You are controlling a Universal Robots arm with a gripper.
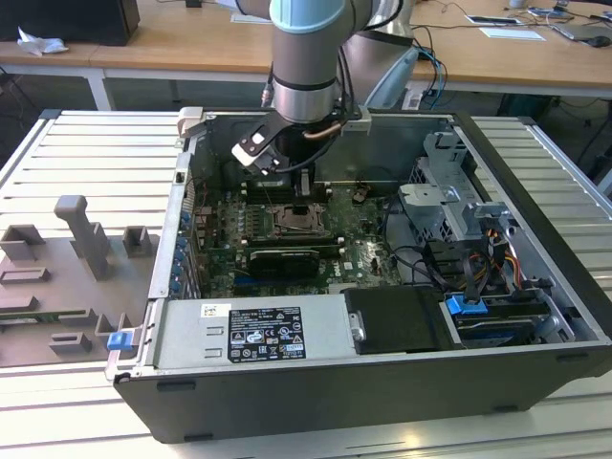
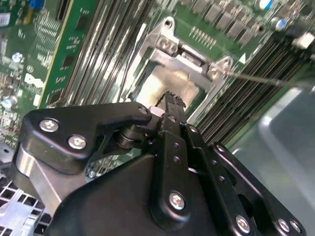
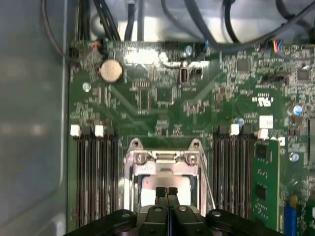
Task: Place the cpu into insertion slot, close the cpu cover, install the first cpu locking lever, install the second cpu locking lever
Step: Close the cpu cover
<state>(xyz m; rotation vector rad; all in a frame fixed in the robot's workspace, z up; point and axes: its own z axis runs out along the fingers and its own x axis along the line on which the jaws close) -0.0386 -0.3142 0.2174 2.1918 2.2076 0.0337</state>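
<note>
The black two-fingered gripper [image 3: 166, 191] on the grey and pale blue robot arm [image 1: 306, 38] reaches down into the open dark grey computer case [image 1: 535, 172]. Its two fingers are pressed together with no gap between the tips. In both wrist views the tips hang over the central cut-out of the cpu cover [image 3: 130, 182], a thin square silver metal frame lying flat on the green motherboard [image 3: 162, 108]. Whether the tips touch what is under them cannot be told.

The cpu [image 3: 146, 194], a small flat square chip with a pale silver-beige top, sits inside the cpu cover's cut-out, showing on both sides of the fingers. In the second wrist view the chip [image 2: 165, 78] lies just beyond the gripper [image 2: 170, 98], framed by the cover [image 2: 184, 59].

A thin silver metal rod [image 3: 207, 184] slants away from one corner of the cpu cover, standing clear of the frame. Rows of dark memory slots [image 3: 96, 177] flank the cpu cover on two opposite sides. A round silver coin battery [image 3: 111, 70] lies well apart from the cpu cover, near the board's edge
</note>
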